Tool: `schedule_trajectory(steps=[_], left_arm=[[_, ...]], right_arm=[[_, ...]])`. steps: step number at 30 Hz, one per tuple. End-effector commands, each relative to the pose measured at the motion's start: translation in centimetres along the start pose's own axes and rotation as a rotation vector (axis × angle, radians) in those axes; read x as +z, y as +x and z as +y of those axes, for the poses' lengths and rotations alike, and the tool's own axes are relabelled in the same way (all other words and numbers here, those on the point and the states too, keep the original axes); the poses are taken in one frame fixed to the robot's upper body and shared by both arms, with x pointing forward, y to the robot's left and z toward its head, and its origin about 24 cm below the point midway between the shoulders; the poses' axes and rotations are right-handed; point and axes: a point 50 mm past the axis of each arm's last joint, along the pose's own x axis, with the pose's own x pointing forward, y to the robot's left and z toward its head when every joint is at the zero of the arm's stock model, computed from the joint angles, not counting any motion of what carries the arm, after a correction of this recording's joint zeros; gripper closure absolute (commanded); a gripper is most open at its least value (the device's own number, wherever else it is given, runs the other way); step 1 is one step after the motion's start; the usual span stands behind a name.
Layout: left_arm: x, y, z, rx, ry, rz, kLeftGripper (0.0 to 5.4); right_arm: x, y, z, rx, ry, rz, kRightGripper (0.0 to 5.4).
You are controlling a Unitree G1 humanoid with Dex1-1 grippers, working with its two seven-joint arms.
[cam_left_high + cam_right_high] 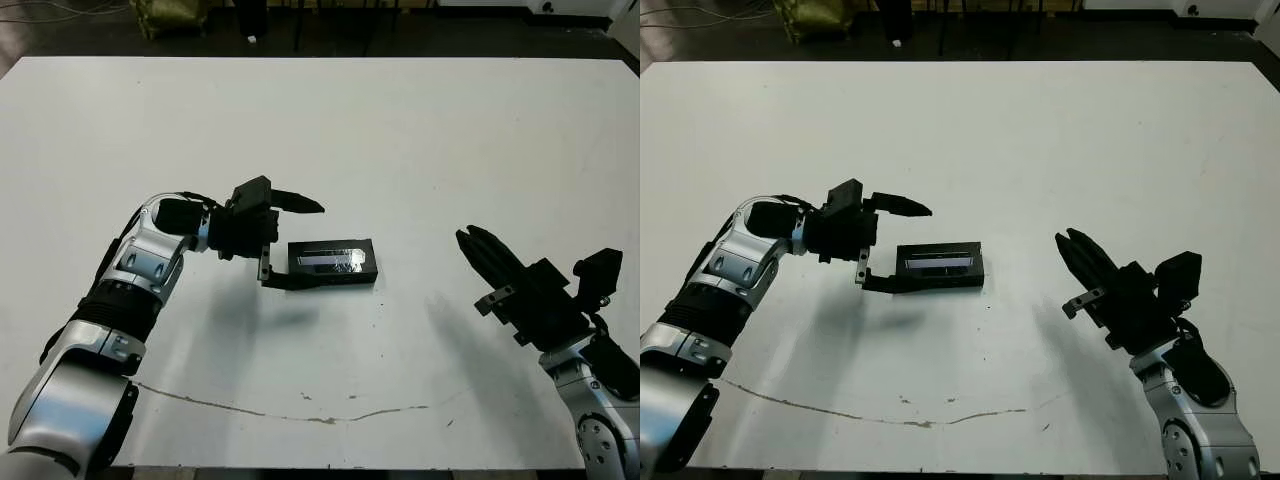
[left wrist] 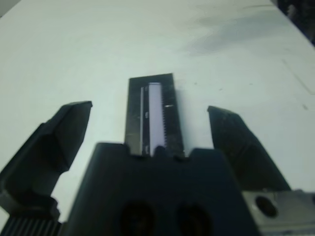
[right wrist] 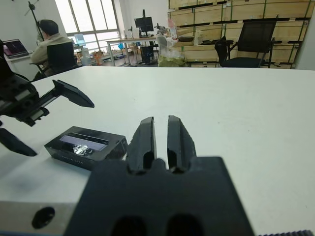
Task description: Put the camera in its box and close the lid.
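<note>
Left gripper (image 1: 283, 243) open, fingers straddling box end; right gripper (image 1: 1087, 266) closed, empty, well apart. Box (image 1: 334, 264), lid (image 1: 333, 258) on, sits mid-table. Judged light, rigid, glossy-slippery; grip the long matte sides.

A white tabletop (image 1: 400, 130) is filling most of the head views, with a thin dark crack (image 1: 300, 415) running along near its front edge. Beyond its far edge a dark floor (image 1: 90, 30) is showing, with an olive-green bag (image 1: 170, 15) sitting on it. In the right wrist view, daylight is coming through tall windows (image 3: 93, 19), wooden crates (image 3: 206, 29) are lining the back wall, a black office chair (image 3: 251, 42) is standing by them, and a person (image 3: 51, 42) is sitting at a desk.
</note>
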Motion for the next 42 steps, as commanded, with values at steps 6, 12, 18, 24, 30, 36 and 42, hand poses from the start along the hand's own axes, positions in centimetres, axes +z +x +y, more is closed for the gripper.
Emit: schedule_trajectory(steps=[6, 12, 18, 24, 30, 36, 42], left_arm=[[-1.1, 0.5, -0.9, 0.408, -0.225, -0.2, 0.24], [-0.1, 2.0, -2.2, 0.795, -0.124, -0.164, 1.61], [0.6, 3.6, -4.2, 0.86, -0.071, -0.107, 3.08], [0.7, 4.4, -5.2, 0.851, -0.085, -0.086, 4.57], [0.9, 5.0, -5.5, 0.809, -0.171, -0.079, 5.37], [0.6, 5.6, -5.5, 0.814, -0.251, -0.03, 5.37], [-1.0, 6.4, -5.3, 0.798, -0.346, 0.08, 5.37]], right_arm=[[-0.4, -0.2, 0.0, 0.006, 0.017, 0.006, 5.4], [-0.2, -0.3, 0.0, -0.013, -0.005, 0.03, 5.4], [-0.2, -0.3, 0.0, -0.023, -0.019, 0.046, 5.4], [-0.3, -0.3, 0.0, -0.017, -0.005, 0.02, 5.4], [-0.2, -0.3, 0.0, -0.024, -0.027, 0.046, 5.4], [-0.2, -0.3, -0.1, -0.026, -0.036, 0.048, 5.4], [-0.2, -0.3, 0.0, -0.027, -0.04, 0.052, 5.4]])
